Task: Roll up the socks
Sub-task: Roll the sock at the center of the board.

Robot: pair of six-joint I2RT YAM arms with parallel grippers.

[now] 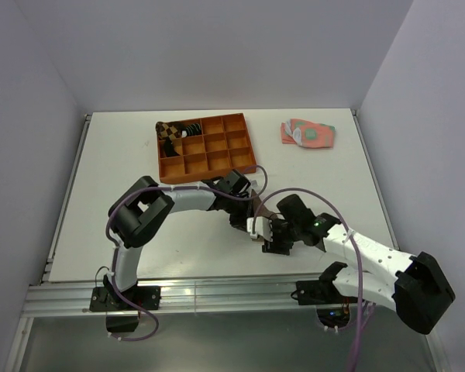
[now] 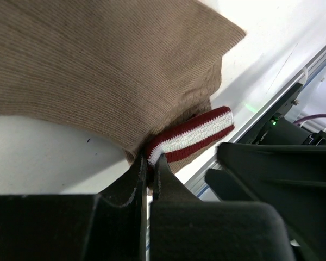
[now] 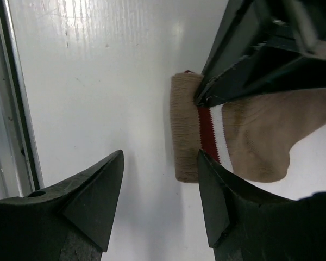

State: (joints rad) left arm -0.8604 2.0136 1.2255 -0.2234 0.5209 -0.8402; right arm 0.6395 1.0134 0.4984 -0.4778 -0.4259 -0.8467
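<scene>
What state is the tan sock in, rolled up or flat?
Partly rolled: the tan sock has its striped cuff end folded over, pinched by the shut left gripper. The rest is spread out, unrolled.

The tan sock (image 2: pixel 98 60) runs off the left wrist view's top and left edges.

White table (image 1: pixel 108 178), orange tray (image 1: pixel 206 177), pink-green socks (image 1: pixel 308 133), tan sock (image 3: pixel 261 133)

Ribbed knit cloth tan sock (image 2: pixel 98 65); glossy smooth white table (image 3: pixel 98 81).
</scene>
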